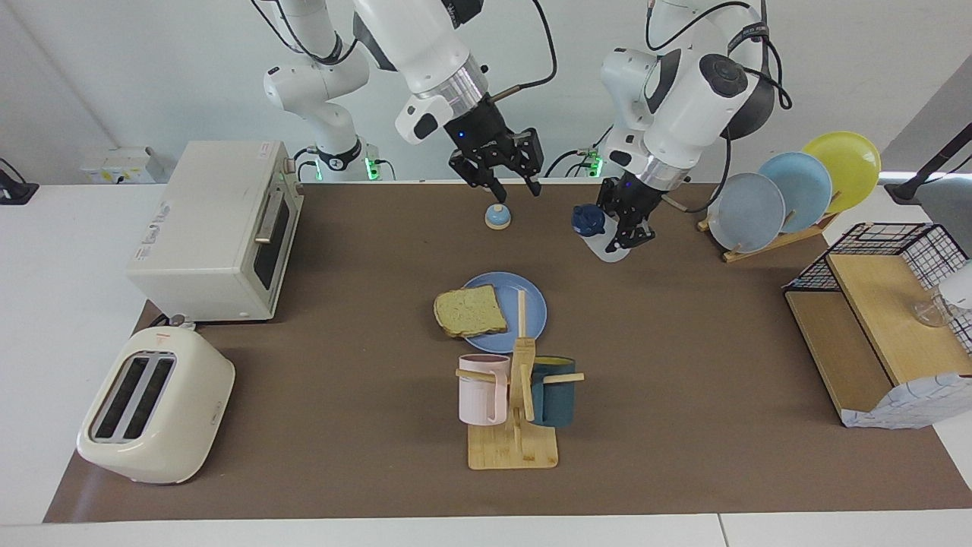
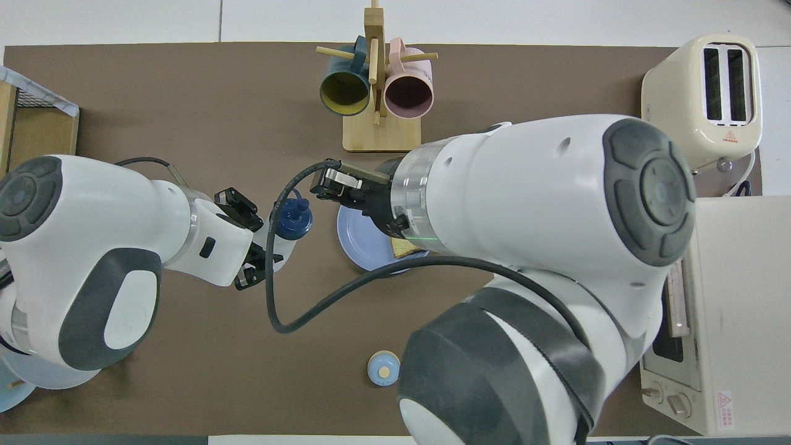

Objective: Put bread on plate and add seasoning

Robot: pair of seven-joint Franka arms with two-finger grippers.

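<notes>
The bread (image 1: 471, 311) lies on the blue plate (image 1: 528, 300) at mid-table, one edge hanging over the rim toward the right arm's end. In the overhead view the right arm covers most of the plate (image 2: 358, 238), and only a sliver of the bread (image 2: 405, 248) shows. My left gripper (image 1: 624, 232) is shut on the seasoning (image 1: 601, 241). The bottle is tilted, with its navy cap (image 2: 292, 219) toward the plate, and it hangs over the mat beside the plate. My right gripper (image 1: 514, 188) is raised over the edge of the blue plate, with its fingers apart and nothing between them.
The small blue dome (image 1: 497, 217) sits on the mat near the robots. A wooden mug tree (image 1: 512, 410) with pink and teal mugs stands just beside the plate, farther from the robots. A toaster oven (image 1: 220, 228) and a toaster (image 1: 152, 403) stand at the right arm's end. A plate rack (image 1: 790, 194) and a wire shelf (image 1: 881, 319) stand at the left arm's end.
</notes>
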